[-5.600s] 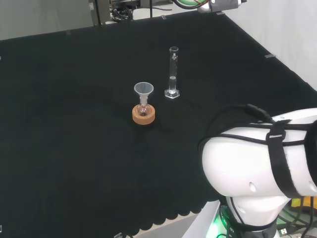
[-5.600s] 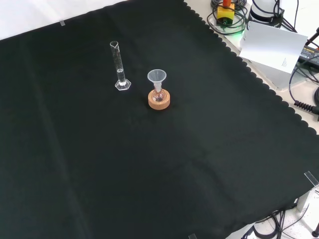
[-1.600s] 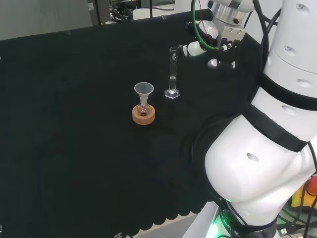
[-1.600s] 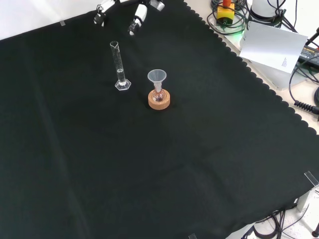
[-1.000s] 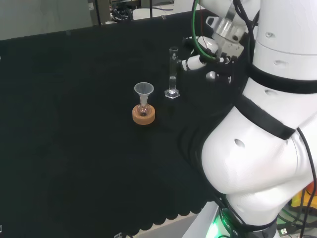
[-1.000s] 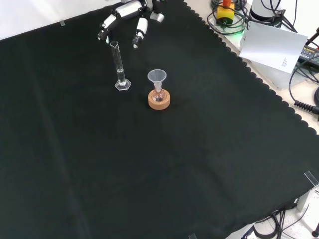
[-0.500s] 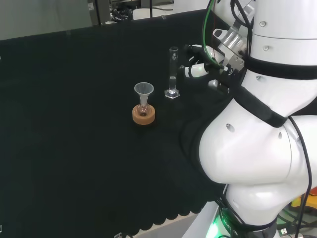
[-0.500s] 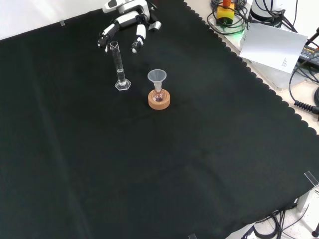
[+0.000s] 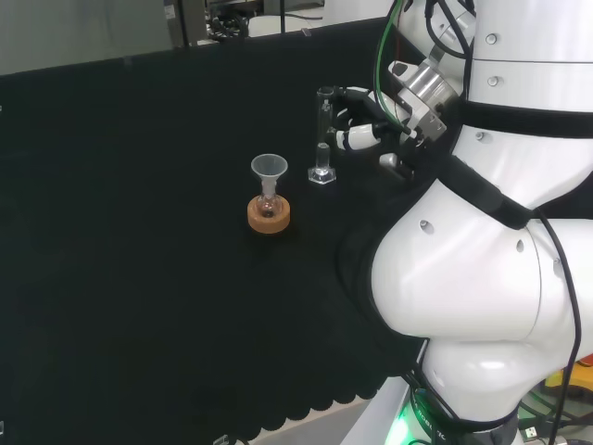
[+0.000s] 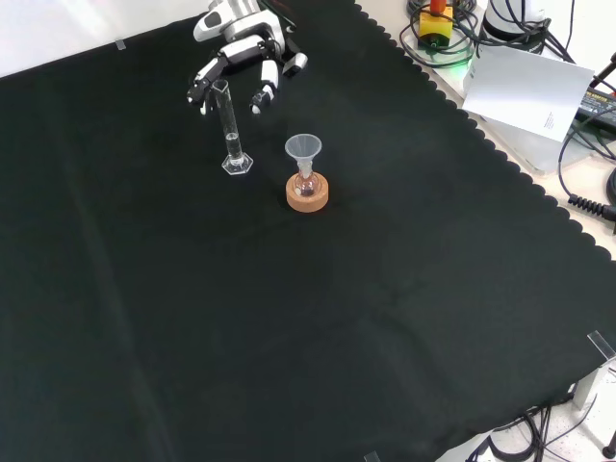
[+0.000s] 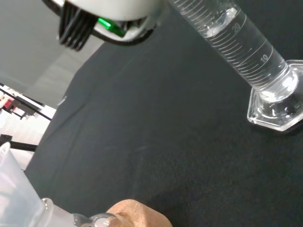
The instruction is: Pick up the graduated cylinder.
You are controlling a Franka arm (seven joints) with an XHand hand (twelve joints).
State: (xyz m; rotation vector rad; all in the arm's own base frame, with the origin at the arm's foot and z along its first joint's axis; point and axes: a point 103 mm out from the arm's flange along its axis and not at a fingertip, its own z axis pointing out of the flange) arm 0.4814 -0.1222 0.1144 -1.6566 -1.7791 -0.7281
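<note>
Fingers (image 10: 264, 89) are spread and relaxed, not holding anything, reaching down either side of the cylinder's top in the upper left of the front view. The hand (image 10: 236, 38) sits just above and behind the cylinder (image 10: 229, 123); whether any finger touches the glass I can't tell. The cylinder stands upright, long axis vertical, so the grasp looks like it has to close from the sides onto the upper tube. It's thin clear glass with printed graduations, a hexagonal foot and a little liquid low inside. Just beside it, toward frame centre, a funnel (image 10: 303, 148) sits in a small flask on a cork ring (image 10: 307, 195), all on matte black cloth (image 10: 289, 318).
</note>
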